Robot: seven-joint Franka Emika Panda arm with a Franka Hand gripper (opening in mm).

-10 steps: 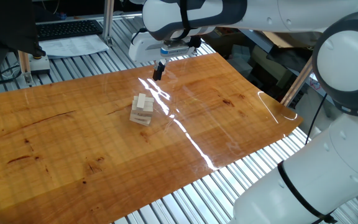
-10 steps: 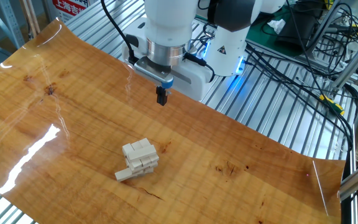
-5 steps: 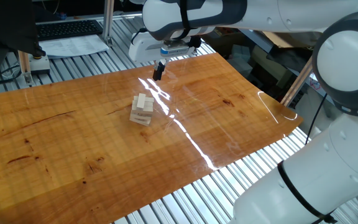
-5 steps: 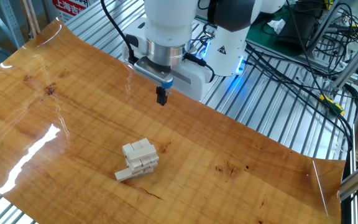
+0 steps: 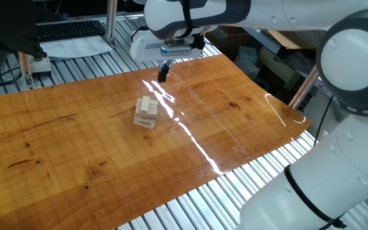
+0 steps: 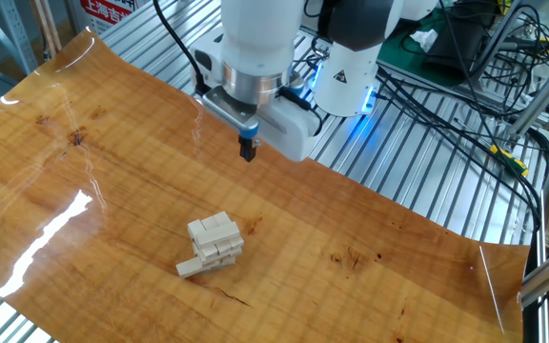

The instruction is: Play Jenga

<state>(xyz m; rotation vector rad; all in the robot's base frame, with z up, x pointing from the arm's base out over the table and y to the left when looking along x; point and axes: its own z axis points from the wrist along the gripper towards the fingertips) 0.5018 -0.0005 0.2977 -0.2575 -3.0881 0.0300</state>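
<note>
- Sitting near the middle of the wooden table (image 6: 398,238) is the Jenga tower (image 6: 213,244), a small stack of pale wood blocks laid in crossed rows.
- At the tower's left foot, in the other fixed view, one bottom block (image 6: 190,267) pokes out past the rest.
- Blocks like these are probably light, hard and smooth. They will not bend or squash, but they may slide easily on each other.
- I think the tower is wobbly. It is a bit uneven, so a bump from the side could knock it over.
- The block that pokes out looks like the best place to take hold, by its free end, pinching its two long sides. A slow, straight pull would be safest.
- Further right and up, the gripper (image 6: 248,150) hangs above the table, well apart from the tower and not touching it.
- Its jaws look very close together, with nothing between them.
- In one fixed view the gripper (image 5: 163,73) is up and to the right of the tower (image 5: 147,112).
</note>
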